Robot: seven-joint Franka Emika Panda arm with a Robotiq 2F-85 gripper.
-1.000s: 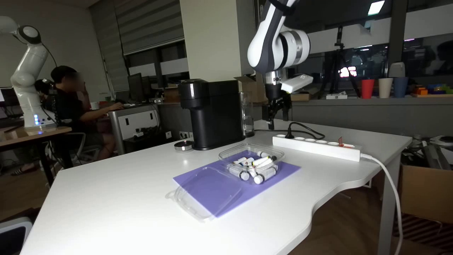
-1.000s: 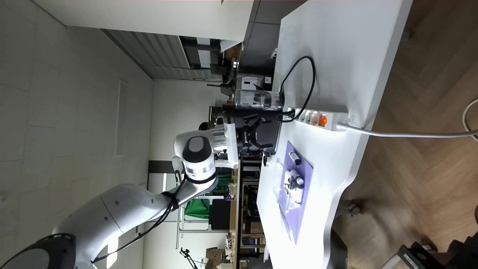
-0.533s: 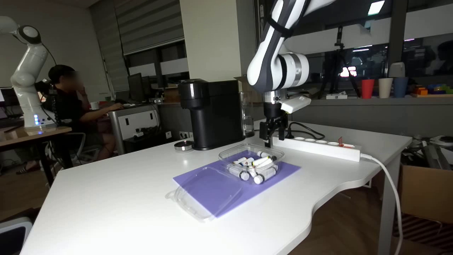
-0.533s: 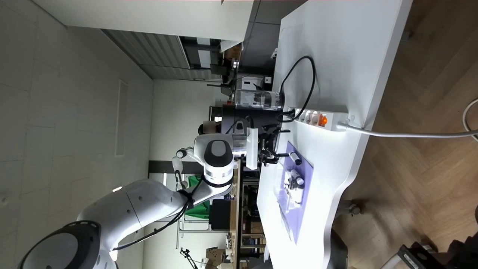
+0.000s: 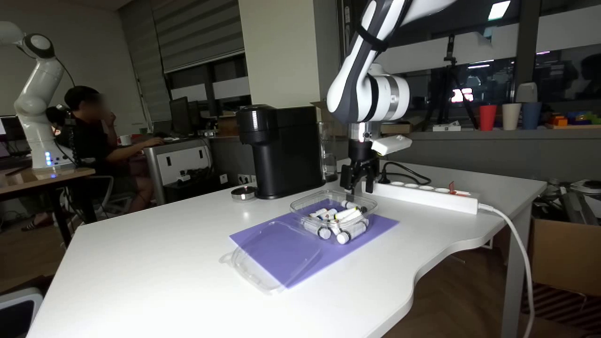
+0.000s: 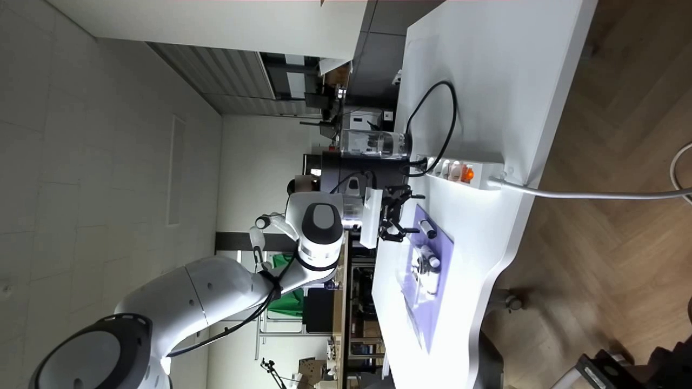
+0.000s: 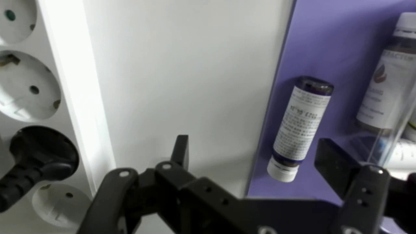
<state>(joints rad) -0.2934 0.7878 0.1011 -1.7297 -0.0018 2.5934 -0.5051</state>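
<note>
Flanking pincer (image 7: 253, 148), power strip (image 5: 422, 198), clear tub (image 5: 300, 218)

A smooth white tabletop (image 5: 164, 263) stands over a brown wooden floor (image 6: 594, 254). Behind it are a wide pale pillar (image 5: 279, 56), grey striped blinds (image 5: 199, 30) and a dark glass window (image 5: 497, 82) showing a bright light (image 5: 498, 10).

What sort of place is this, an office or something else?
Probably a robotics lab, perhaps within an office: a large robot arm hangs over a white table, a second robot arm stands in the background, and a person sits near a computer monitor.
</note>
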